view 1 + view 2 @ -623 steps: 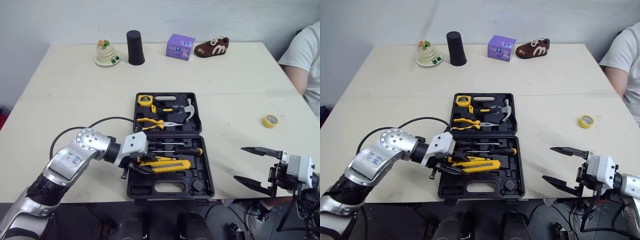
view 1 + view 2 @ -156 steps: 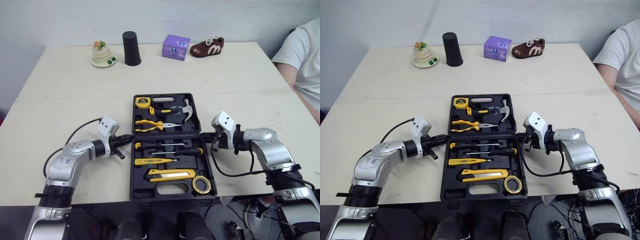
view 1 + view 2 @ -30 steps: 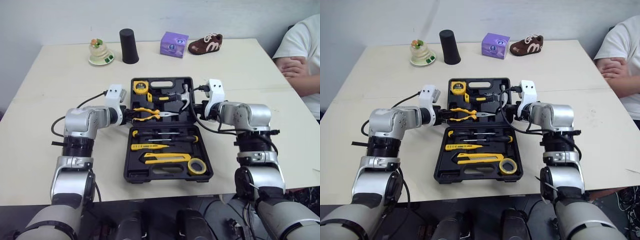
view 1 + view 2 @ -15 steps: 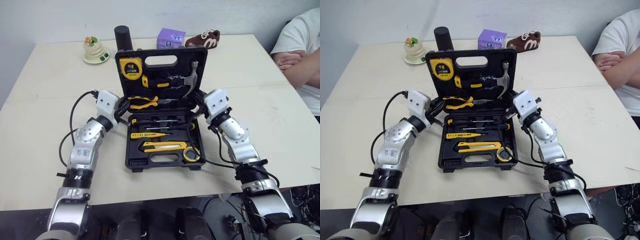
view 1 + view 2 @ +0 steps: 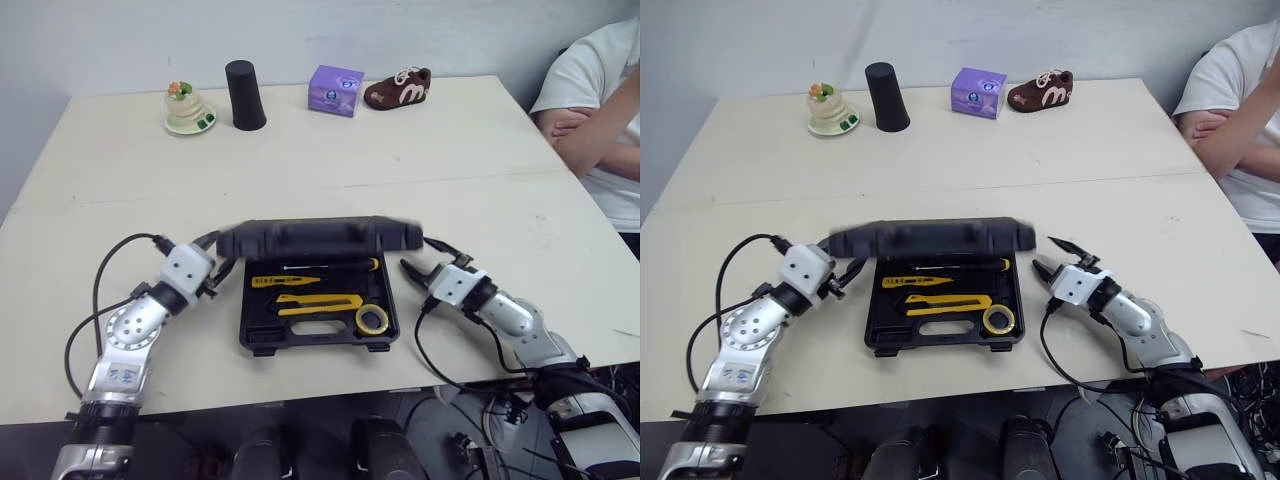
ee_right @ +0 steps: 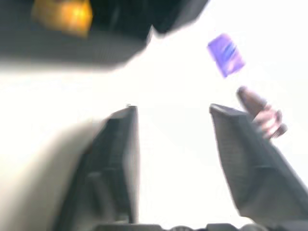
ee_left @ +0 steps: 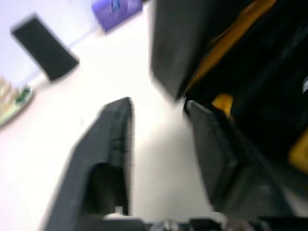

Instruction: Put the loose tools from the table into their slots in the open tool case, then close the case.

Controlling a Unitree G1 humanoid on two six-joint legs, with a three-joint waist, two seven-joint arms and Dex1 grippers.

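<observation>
Table (image 5: 480, 160) of pale wood spreads before me, with a person (image 5: 590, 110) seated at its far right corner, arms folded. The black tool case (image 5: 315, 340) lies at the near edge between my two arms. Its lid (image 5: 318, 238) is tipped forward over the back half of the base, neither upright nor shut, and shows blurred.

My left pincer (image 5: 222, 272) sits just beside the case's left edge, near the lid's corner. Its two fingers are partly open and hold nothing. I cannot tell whether a fingertip touches the case. My right pincer (image 5: 414, 254) sits just off the case's right edge by the lid's other corner, also partly open and empty, apart from the case.

In the uncovered front of the base a yellow utility knife (image 5: 320, 302) lies in its slot, a yellow-handled screwdriver (image 5: 272, 281) behind it, and a yellow tape roll (image 5: 372, 319) at the right front.

Along the far edge stand a brown shoe (image 5: 397, 88), a purple box (image 5: 335, 90), a black cup (image 5: 243, 95) and a small dish (image 5: 189, 112).
</observation>
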